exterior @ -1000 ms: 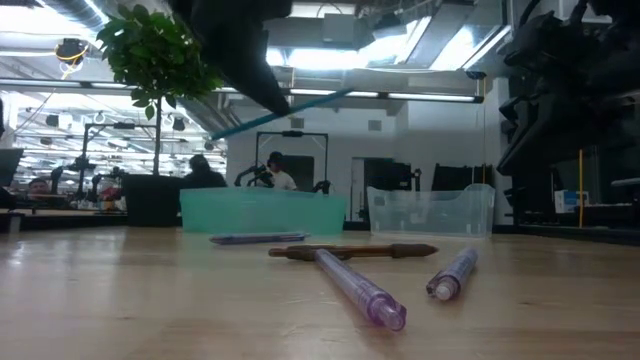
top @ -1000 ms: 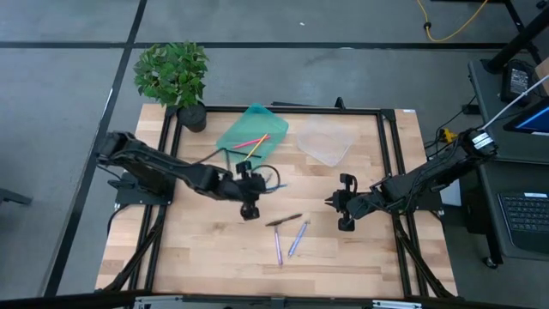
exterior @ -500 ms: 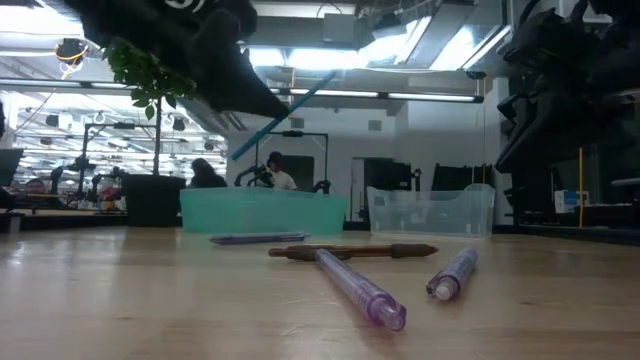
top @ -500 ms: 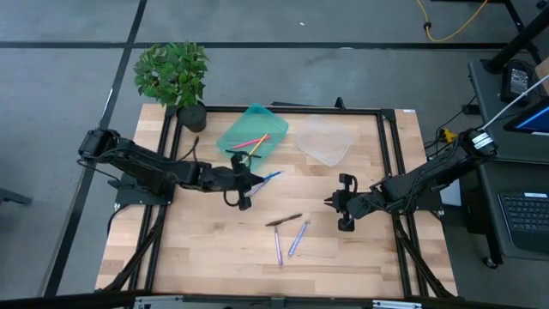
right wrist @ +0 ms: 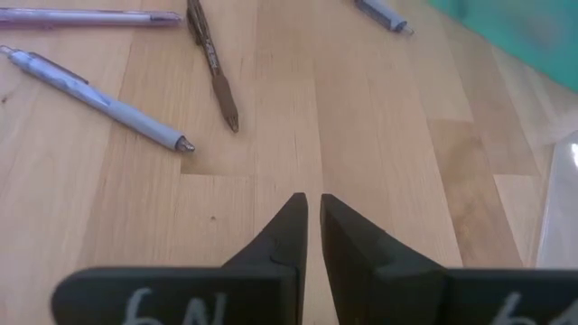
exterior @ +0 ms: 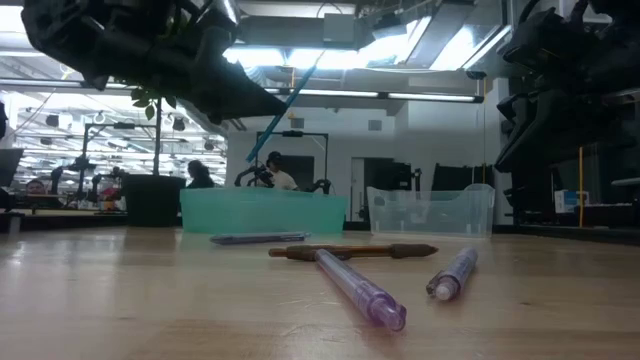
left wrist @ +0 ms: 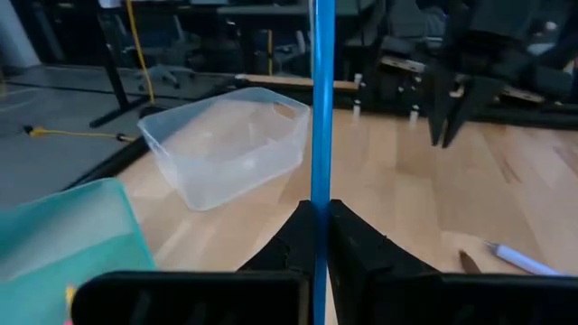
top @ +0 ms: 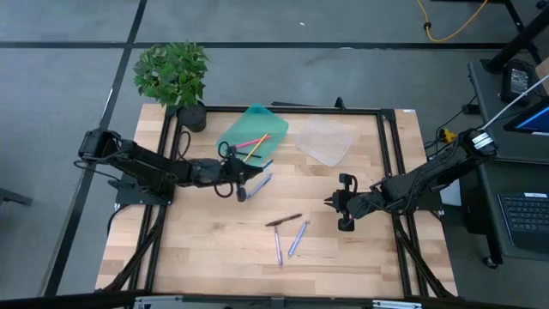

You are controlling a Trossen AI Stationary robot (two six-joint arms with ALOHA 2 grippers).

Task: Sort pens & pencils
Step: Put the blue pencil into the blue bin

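My left gripper [top: 241,180] is shut on a slim blue stick [left wrist: 322,99], held above the table beside the teal bin [top: 253,133]; the stick also shows in the low view [exterior: 290,92]. The bin holds a pink and a yellow stick [top: 250,142]. A lavender pen [top: 260,182] lies on the table by my left gripper. A dark pen [top: 285,220] and two lavender pens [top: 278,247] [top: 298,238] lie flat mid-table. My right gripper [top: 336,207] is shut and empty, low over the wood to their right [right wrist: 313,212]. My left gripper pinches the blue stick near its middle between its two fingers [left wrist: 298,236]. The stick runs on above and below the fingertips, across the fingers. In the low view it is lifted clear of the table and slants steeply up toward the right [exterior: 300,78].
A clear empty bin [top: 326,142] stands at the back, right of the teal one. A potted plant [top: 176,77] stands at the far left corner. A black frame [top: 390,154] borders the table. Bare wood lies along the near edge.
My left gripper has carried the blue stick toward the table's far-left, to the teal bin's near side, and has turned. The stick now slants more steeply upward than before. My right gripper has kept still.
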